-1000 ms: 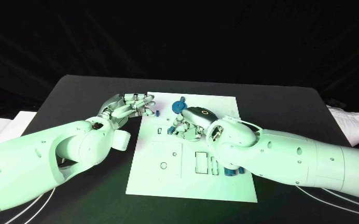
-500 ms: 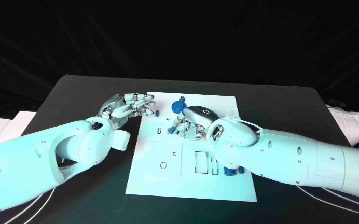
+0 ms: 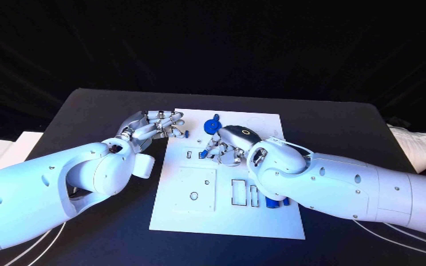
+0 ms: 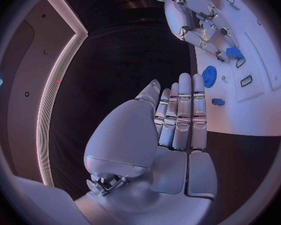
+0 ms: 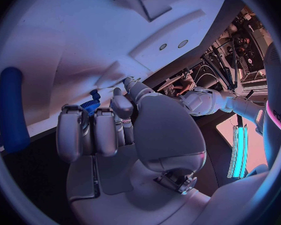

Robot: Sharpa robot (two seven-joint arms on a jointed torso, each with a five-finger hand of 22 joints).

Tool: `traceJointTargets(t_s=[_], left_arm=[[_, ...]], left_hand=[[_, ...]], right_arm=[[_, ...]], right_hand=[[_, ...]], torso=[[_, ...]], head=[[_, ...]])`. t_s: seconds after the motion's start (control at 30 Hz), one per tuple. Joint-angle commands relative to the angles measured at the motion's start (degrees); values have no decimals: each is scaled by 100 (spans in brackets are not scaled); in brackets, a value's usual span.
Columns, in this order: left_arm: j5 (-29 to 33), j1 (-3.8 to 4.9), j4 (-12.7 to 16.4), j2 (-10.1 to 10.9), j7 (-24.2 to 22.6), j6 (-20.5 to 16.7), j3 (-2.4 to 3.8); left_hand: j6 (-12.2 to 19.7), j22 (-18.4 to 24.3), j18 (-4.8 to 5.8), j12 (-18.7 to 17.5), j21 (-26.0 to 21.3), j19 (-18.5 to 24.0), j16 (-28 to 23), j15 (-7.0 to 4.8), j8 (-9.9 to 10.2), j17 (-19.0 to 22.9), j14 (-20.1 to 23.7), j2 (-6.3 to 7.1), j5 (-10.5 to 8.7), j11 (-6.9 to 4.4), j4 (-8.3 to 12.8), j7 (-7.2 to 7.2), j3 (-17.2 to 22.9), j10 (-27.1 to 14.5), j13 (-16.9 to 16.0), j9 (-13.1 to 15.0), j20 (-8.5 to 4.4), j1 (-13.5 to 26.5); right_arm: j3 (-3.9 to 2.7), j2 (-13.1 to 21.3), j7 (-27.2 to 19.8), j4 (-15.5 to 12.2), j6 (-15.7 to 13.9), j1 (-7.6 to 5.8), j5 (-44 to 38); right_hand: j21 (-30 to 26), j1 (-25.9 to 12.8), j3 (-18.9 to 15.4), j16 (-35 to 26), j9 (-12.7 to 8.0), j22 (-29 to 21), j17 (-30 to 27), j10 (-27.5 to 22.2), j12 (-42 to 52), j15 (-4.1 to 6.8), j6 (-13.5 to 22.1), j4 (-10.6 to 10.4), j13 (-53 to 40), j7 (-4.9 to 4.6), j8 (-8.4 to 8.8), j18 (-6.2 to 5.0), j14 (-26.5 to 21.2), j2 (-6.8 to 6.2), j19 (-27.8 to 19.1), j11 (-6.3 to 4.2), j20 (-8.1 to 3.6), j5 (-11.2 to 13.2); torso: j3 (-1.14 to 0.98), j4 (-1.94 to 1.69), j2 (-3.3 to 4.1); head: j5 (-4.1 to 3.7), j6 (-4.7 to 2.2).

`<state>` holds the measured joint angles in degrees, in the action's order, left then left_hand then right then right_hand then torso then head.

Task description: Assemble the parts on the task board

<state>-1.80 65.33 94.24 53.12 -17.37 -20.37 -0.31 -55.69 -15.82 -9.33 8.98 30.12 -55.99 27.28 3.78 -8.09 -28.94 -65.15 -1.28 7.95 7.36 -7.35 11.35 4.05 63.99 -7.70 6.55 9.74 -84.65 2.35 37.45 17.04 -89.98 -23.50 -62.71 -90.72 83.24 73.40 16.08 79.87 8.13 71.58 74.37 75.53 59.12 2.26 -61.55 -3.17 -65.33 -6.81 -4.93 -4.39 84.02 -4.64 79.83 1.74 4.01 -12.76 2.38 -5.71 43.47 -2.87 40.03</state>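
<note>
Nearest the robot, on the white board (image 3: 178, 213) that lies in the middle of the black desk (image 3: 98, 109), a few blue parts (image 3: 271, 202) sit by the right forearm at the board's right side. Farther up, the right hand (image 3: 224, 148) rests over the board's middle, its fingers (image 5: 84, 130) curled around a small blue part (image 5: 90, 105). The left hand (image 3: 152, 125) hovers at the board's left edge – fingers (image 4: 181, 115) straight, together, grasping nothing. Beyond, a round blue part (image 3: 211, 125) sits near the far edge.
</note>
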Motion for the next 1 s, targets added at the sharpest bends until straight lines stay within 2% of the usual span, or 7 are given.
traceJointTargets(t_s=[0.03, 0.17, 0.27, 0.5, 0.73, 0.87, 1.0], left_arm=[[-5, 6, 1, -18, 39, 117, 4], [-368, 6, 12, -11, 356, 94, 4], [-770, 6, 10, -6, 817, 303, 4], [-2166, 60, -49, -33, 2164, 1137, 8], [-3748, 354, -224, -178, 3098, 1810, 11], [-4454, 569, -267, -286, 3573, 2190, 11], [-5009, 769, -306, -420, 4013, 2493, 11]], left_hand=[[28, -8, -89, -38, 41, 43, -34, -2, 26, -11, 36, 36, 21, 17, 9, 20, 33, -20, 8, 7, 3, 47], [26, -141, -113, -22, 268, -171, 323, -76, 40, -221, -335, 87, 19, -35, 12, -4, 134, 66, 3, 11, -47, 108], [31, -357, -106, 111, 615, -404, 1054, -144, 55, -693, -645, 194, 8, -91, -109, -60, 61, 231, -67, 16, -113, 341], [-137, -1057, -108, 1141, 1596, -779, 4343, -323, -270, -3795, -1612, 228, -21, -325, -531, -259, -484, 544, -788, 170, -325, 828], [-162, -4226, 347, 2895, 4071, -2121, 6066, -513, -829, -5811, -2369, 133, -76, -507, -889, -443, -971, 300, -2191, 454, -505, 890], [-27, -5050, 475, 3572, 4622, -2402, 6272, -524, -1092, -6106, -2485, 21, -78, -509, -916, -462, -1181, 22, -2782, 610, -505, 880], [38, -5587, 567, 4235, 4955, -2621, 6272, -544, -1250, -6106, -2485, -42, -91, -526, -926, -487, -1361, 209, -3468, 699, -519, 1016]], right_arm=[[0, 70, -13, -68, -75, 4, -65], [-6, 303, -42, -263, -117, -20, -47], [-14, 510, -101, -444, -147, -72, 3], [-71, 1033, -599, -942, -196, -293, 754], [-128, 1457, -1070, -1321, 26, -591, 1934], [-136, 1643, -1165, -1516, 52, -703, 2302], [-138, 1791, -1231, -1681, 12, -757, 2530]], right_hand=[[-24, 6, 35, -26, -7, -10, -14, -44, -31, 4, 43, 13, 13, -11, 34, 49, 310, -63, -36, 13, -4, 23], [-31, 12, 40, -36, -8, -27, -27, -57, -53, 2, 51, 20, 29, -15, 40, 45, 307, -77, -46, 15, -2, 15], [-41, 12, 42, -58, -9, -48, -58, -72, -78, -1, 59, 25, 48, -19, 46, 41, 301, -95, -59, 19, 0, 11], [-74, 52, 118, -102, -6, -112, -109, -101, -124, -9, 68, 50, 81, -28, 59, 28, 285, -119, -99, 26, 10, -143], [-102, 59, 149, -112, -7, -171, -113, -130, -168, -14, 81, 53, 113, -37, 67, 16, 279, -108, -135, 33, 13, -161], [-109, 108, 230, -119, -3, -169, -111, -133, -163, -16, 78, 75, 108, -40, 67, 17, 276, -47, -135, 35, 17, -253], [-111, 106, 240, -120, -2, -172, -111, -130, -157, -17, 77, 74, 103, -42, 67, 17, 276, -40, -136, 37, 18, -270]], torso=[[0, -9, -2], [-4, 2, -3], [-5, 12, -9], [-18, 65, -39], [-48, 103, -101], [-48, 118, -124], [-74, 118, -155]], head=[[1, 11], [22, 9], [23, 6], [25, -30], [49, -51], [64, -76], [101, -59]])
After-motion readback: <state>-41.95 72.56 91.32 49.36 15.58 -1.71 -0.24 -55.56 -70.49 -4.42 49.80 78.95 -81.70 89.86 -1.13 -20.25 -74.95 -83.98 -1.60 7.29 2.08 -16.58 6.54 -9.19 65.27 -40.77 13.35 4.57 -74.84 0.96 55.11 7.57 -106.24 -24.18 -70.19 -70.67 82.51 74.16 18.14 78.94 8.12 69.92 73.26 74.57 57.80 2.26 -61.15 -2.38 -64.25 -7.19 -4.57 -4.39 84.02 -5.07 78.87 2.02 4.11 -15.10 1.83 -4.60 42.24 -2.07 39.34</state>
